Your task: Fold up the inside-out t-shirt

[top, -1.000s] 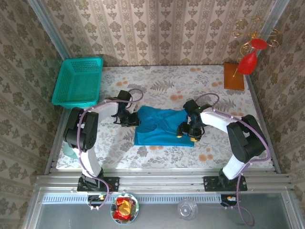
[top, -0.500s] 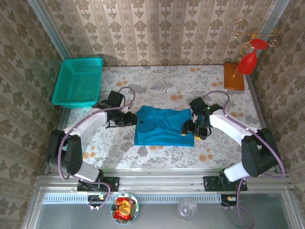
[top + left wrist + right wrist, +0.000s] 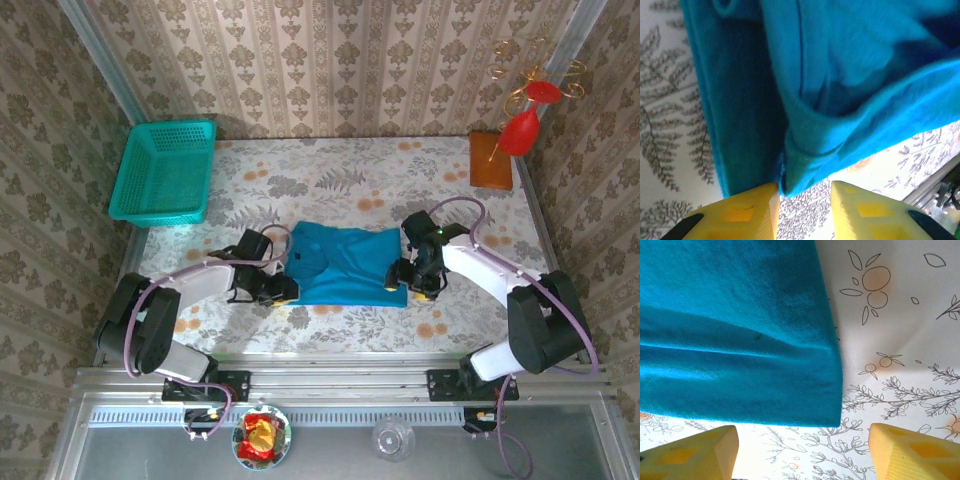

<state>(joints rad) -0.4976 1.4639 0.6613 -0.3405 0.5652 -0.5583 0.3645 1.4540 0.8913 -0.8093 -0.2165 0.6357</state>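
Ana: Where is the plain blue-teal soft cloth t-shirt (image 3: 345, 262) lying?

Ben: Flat in the middle of the floral-patterned tabletop (image 3: 330, 180), between the two arms. It looks already doubled into a rough rectangle. The rigid teal plastic mesh basket (image 3: 165, 172) sits well apart at the far left corner.

Ana: And the grippers?

Ben: The left gripper (image 3: 278, 289) is at the near left corner of the shirt. In its wrist view the jaws stand a little apart, with table showing in the gap. The layered corner reaches just to their mouth, and nothing is pinched. The right gripper (image 3: 420, 281) is at the near right corner, jaws spread wide. That corner lies just ahead of them, touching neither finger.

Ana: How do you think the cloth handles?

Ben: Light and limp, I'd judge. It sags and wrinkles, holds no shape of its own, and the layers may slide over each other. Nothing can break; the risk is catching only the top layer.

Ana: So where to take hold?

Ben: At those two near corners, I'd say. Each bite should go deep enough to get every layer. Both sides should lift evenly so the fold lands square rather than skewed.
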